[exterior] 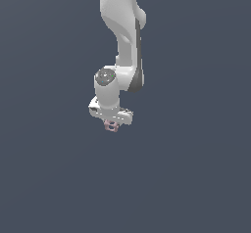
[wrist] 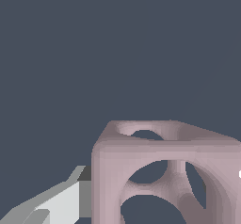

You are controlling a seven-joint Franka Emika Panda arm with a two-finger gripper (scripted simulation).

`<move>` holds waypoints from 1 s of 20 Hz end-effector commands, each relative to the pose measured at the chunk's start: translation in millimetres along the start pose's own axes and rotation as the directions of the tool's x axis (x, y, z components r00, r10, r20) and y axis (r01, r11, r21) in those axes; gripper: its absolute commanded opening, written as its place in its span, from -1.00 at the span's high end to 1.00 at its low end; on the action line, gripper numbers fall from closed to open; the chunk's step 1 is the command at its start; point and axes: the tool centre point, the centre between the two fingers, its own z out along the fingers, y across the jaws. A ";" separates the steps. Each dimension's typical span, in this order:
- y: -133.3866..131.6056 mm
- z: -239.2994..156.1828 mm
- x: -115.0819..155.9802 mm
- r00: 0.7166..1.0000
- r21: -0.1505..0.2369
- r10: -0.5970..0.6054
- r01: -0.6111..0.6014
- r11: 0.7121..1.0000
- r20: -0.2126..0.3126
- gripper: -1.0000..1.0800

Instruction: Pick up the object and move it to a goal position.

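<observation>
Plain slate-grey background is filling both views. One gripper point(exterior: 112, 121) is showing, mine, with its jaws narrowed onto one dusty-pink openwork object point(exterior: 112, 125), which is sitting directly beneath my white hand. In the wrist view, one finger point(wrist: 56, 204) is pressing against the object's point(wrist: 164, 171) side face; the other finger is barely showing.

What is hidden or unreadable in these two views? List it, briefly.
- Exterior view: the pink object is too small to read its holes; the gripper body covers its top and the fingers.
- Wrist view: the object is cut off by the frame's edges; only one finger shows, the other lies outside the frame.
- Contact between fingers and object: not visible in either view.
- No goal marker shows.
</observation>
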 end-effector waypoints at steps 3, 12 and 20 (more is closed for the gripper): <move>-3.6 -24.5 -4.4 1.000 0.000 0.000 0.000 1.000 -0.001 1.00; -14.2 -106.8 -19.6 1.000 0.000 0.001 -0.001 1.000 -0.001 1.00; -26.4 -199.9 -35.7 1.000 -0.001 0.001 -0.001 1.000 -0.001 1.00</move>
